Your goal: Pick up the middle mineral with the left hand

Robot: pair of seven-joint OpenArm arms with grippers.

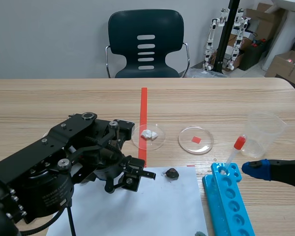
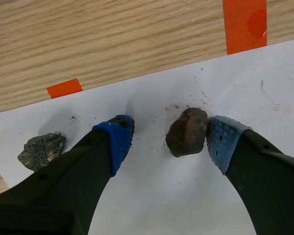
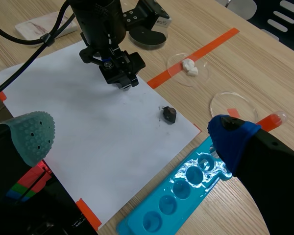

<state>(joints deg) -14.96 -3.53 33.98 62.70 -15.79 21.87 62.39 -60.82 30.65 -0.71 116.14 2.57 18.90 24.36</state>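
Brown stone (image 2: 187, 132), rough, reddish: lies on the white paper sheet (image 2: 176, 196) between the two fingers of the left gripper (image 2: 169, 133). Jaws spread, pinching nothing. The grey-blue pad (image 2: 220, 139) touches one side of the stone. The bright blue pad (image 2: 116, 139) stands apart from the other side, with bare paper between them.

Grey-green stone (image 2: 41, 151): same sheet, outside the jaws, beyond the bright blue pad and near the paper's edge.

Dark stone (image 1: 172, 172): at the sheet's far edge, near the left gripper on the side toward the right arm, not touching it.

Right gripper (image 3: 132, 125): jaws spread wide, holding nothing, at the table's right side just beside the blue rack (image 1: 228, 201) of round wells.

Dropper (image 1: 235, 150), red bulb: stands tilted in the rack's far end.

Clear dish (image 1: 148, 135): holds white lumps and sits on the orange tape line (image 1: 143, 105).

Second clear dish (image 1: 195, 139): holds a small red scrap and sits beside the first.

Clear plastic cup (image 1: 264, 133): beyond the rack.

Wooden table (image 1: 64, 98): carries all of the above.

Dark chair (image 1: 146, 44): at the far side.
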